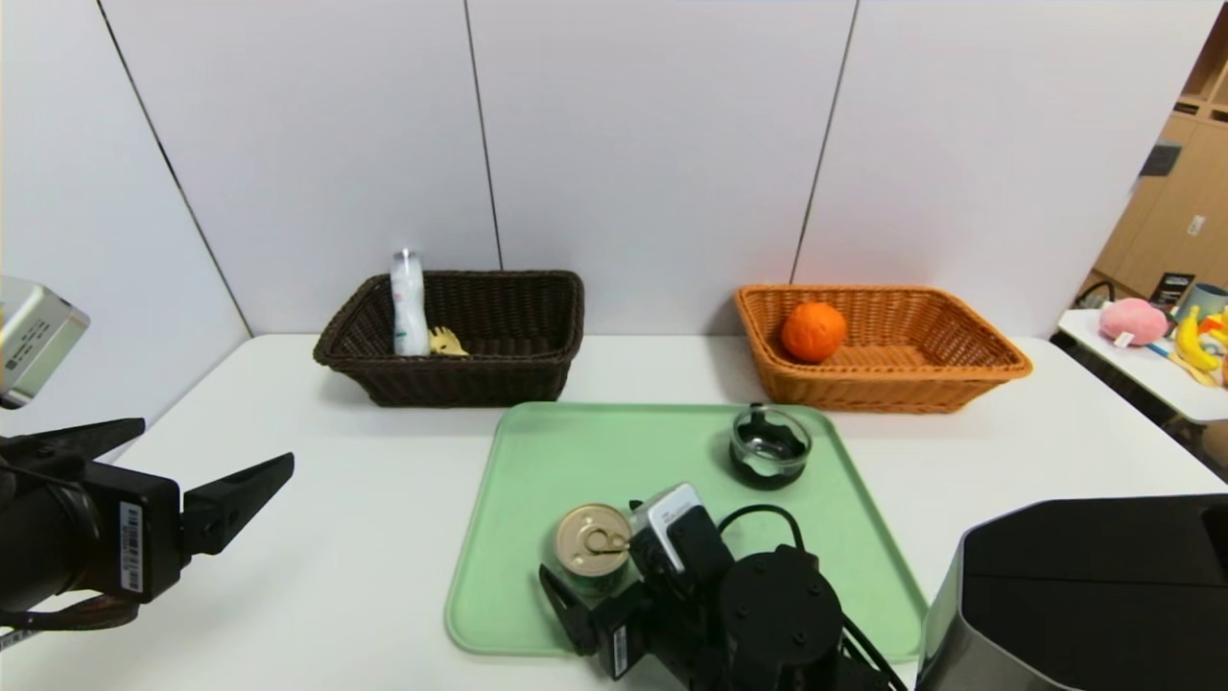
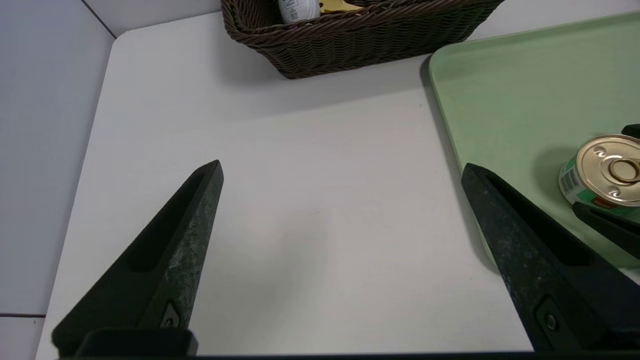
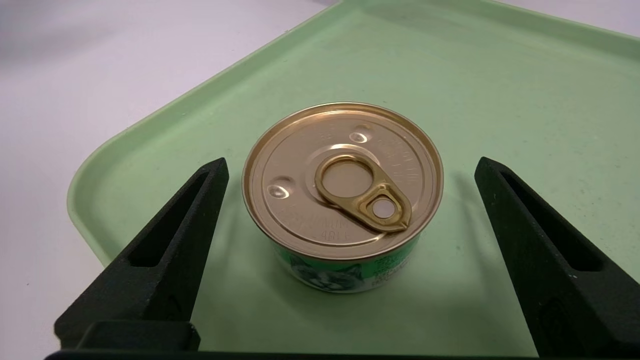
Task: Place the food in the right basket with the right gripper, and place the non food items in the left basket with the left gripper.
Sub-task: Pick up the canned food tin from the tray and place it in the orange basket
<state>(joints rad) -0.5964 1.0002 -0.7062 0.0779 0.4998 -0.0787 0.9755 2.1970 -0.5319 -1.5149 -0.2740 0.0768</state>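
2 claws show at the near edge: the right claw (image 3: 350,165) stands spread around the tin can (image 3: 343,192) on the green tray (image 1: 614,451); the left claw (image 2: 340,170) hangs apart above the bare white worktop (image 1: 317,537). The glass dish (image 1: 769,445) sits farther back. Beyond, the dark basket (image 1: 460,331) holds the bottle (image 1: 410,302) and pasta spoon (image 1: 446,342), the orange-tan basket (image 1: 878,345) the orange (image 1: 813,331), before white wall panels (image 1: 652,144).

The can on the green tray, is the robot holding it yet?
No. The right gripper is open, one finger on each side of the can, not touching it. The left gripper is open and holds nothing.
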